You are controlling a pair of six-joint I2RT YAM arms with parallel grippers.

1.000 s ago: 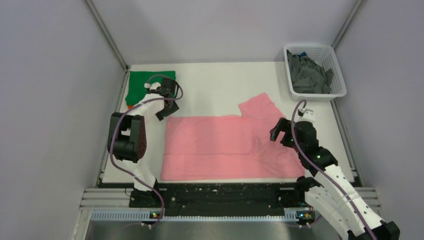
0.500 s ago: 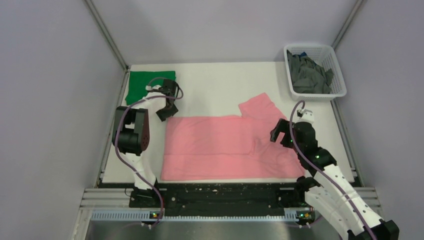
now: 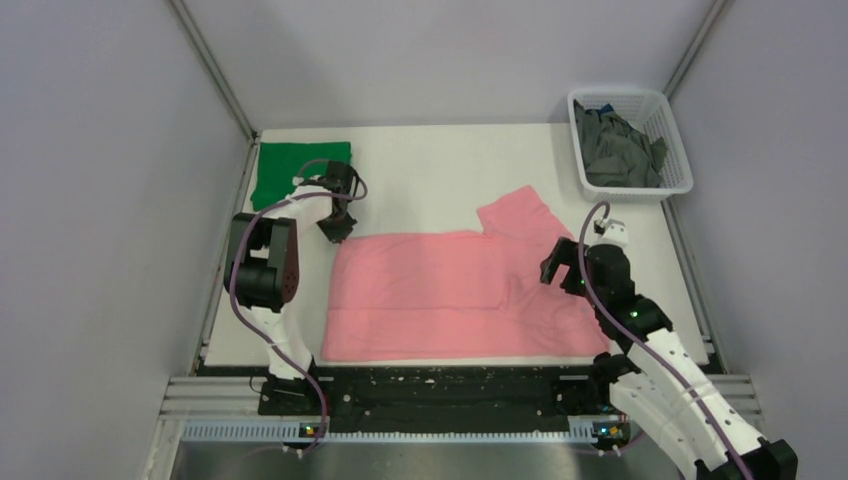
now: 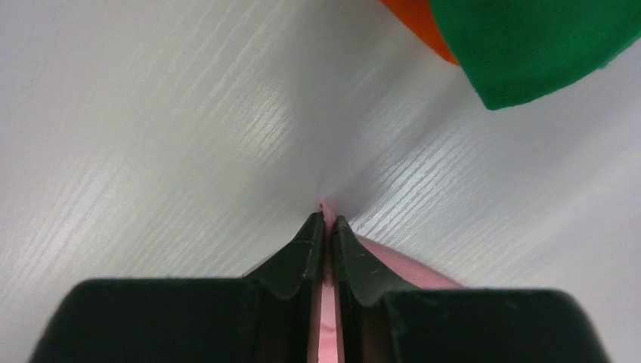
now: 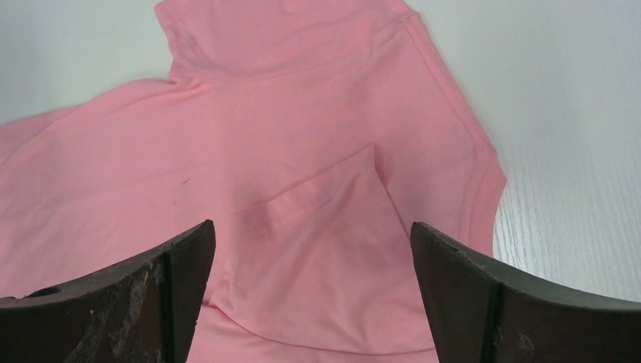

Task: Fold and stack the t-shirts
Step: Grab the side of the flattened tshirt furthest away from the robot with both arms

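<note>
While the pink t-shirt (image 3: 440,295) is lying flat across the middle of the table (image 3: 430,180), the left gripper (image 4: 326,219) is pinching its far-left corner, jaws together on the cloth. The right gripper (image 5: 311,234) is hovering over the sleeve end, jaws wide apart; it is probably needing a matching grip before any even lift.

Left gripper (image 3: 337,229) moved from beside the green shirt (image 3: 290,168), just off the pink shirt's (image 3: 440,295) far left corner, down onto that corner. Its jaws were wide apart a second ago and are now pinched together on the corner's edge; a sliver of pink shows between the fingertips (image 4: 306,234) in the wrist view. Left arm (image 3: 262,268) elbow swung in slightly toward the pink shirt.
</note>
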